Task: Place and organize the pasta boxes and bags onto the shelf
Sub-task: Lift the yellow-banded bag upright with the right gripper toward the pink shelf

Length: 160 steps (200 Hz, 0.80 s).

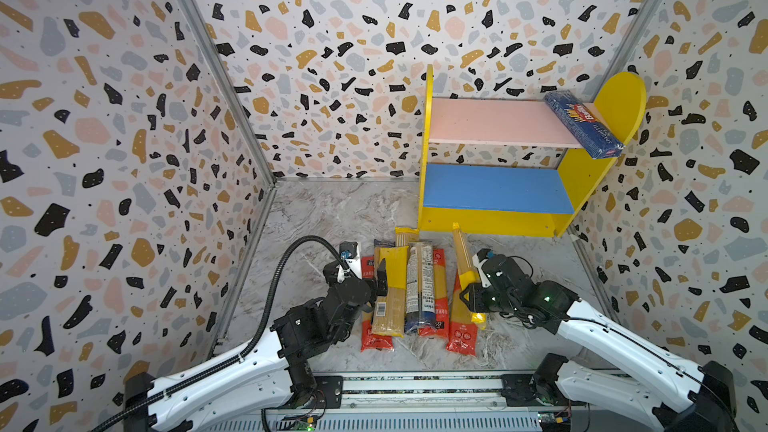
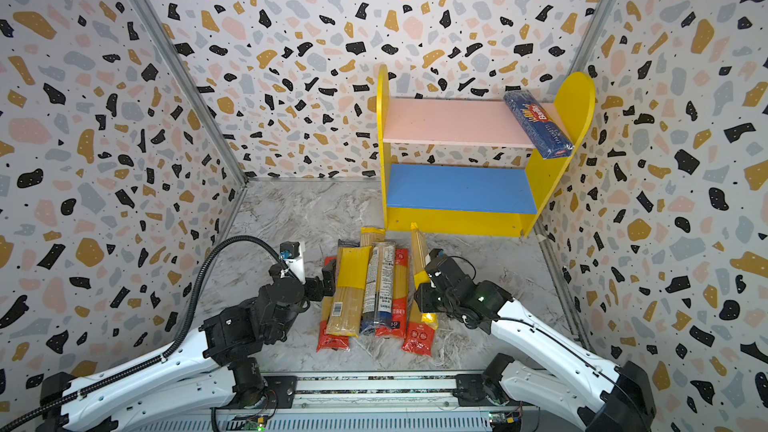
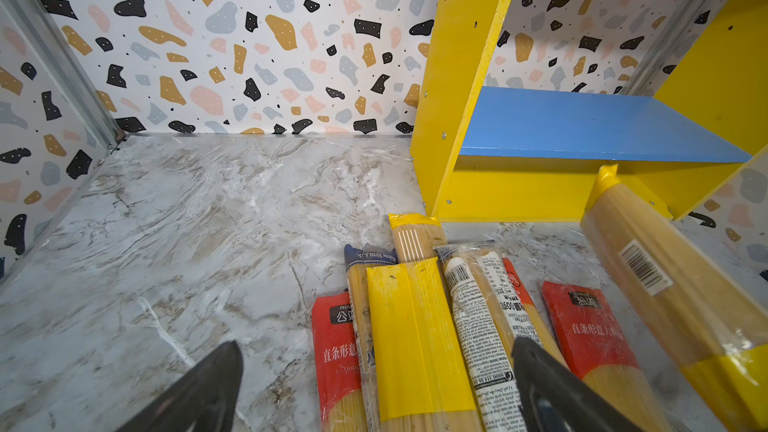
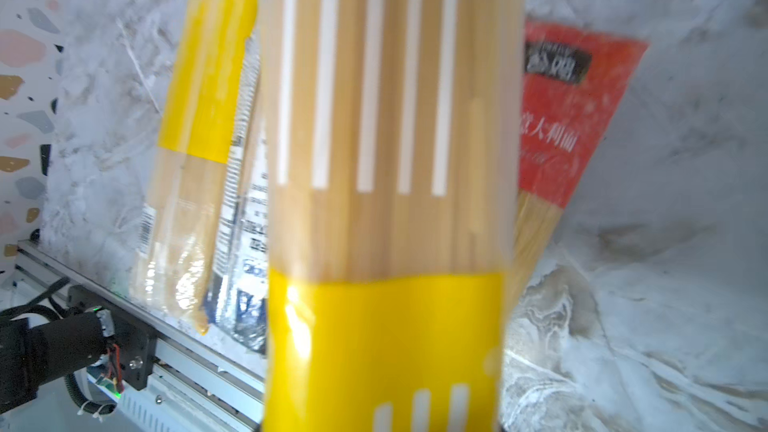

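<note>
Two robot arms reach in from the near edge of a marble-patterned bench (image 1: 332,218) walled with speckled panels. The right pincer (image 1: 469,288) is clenched around a clear spaghetti pack with yellow ends (image 1: 462,251), gripping it just below its middle. The pack runs through the jaws with its far end tilted up toward the shelf (image 1: 490,122) and its near yellow end hanging behind the pincer. In the right wrist view this pack (image 4: 386,118) fills the centre, raised above the packs under it. A red pack (image 1: 461,336) lies flat on the bench directly under it. Just to the left, a pile of packs (image 1: 409,284), yellow-banded, red, clear and dark blue, lies side by side, lengthwise toward the shelf. The left pincer (image 1: 380,280) hangs released over the left part of this pile; in the left wrist view its fingers (image 3: 199,388) stand wide apart, straddling several packs and holding none. The shelf stands at the back right of the bench. A dark blue Barilla pack (image 1: 584,124) lies on its pink upper board, against the right side panel, overhanging the front edge.
</note>
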Each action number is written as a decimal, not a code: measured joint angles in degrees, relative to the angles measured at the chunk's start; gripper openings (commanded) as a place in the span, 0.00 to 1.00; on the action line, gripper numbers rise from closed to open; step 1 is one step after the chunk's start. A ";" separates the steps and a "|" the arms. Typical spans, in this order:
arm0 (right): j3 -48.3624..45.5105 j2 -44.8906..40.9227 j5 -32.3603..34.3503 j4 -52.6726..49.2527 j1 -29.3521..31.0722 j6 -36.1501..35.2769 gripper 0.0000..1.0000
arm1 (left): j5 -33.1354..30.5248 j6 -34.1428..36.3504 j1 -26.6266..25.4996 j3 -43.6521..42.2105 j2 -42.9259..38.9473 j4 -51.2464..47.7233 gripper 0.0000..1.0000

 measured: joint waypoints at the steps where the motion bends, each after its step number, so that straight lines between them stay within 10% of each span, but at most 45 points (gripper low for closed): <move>1: 0.15 -0.11 0.13 -0.15 0.00 -0.07 0.00 | -0.02 0.02 -0.02 0.04 0.04 0.00 1.00; 98: 23.85 -4.66 8.70 -14.99 0.00 -7.56 0.00 | 0.00 2.47 -0.02 4.90 4.39 0.39 1.00; 160: 45.75 6.58 17.88 -18.36 0.00 -15.19 0.00 | 1.25 5.62 0.00 11.30 9.09 0.83 1.00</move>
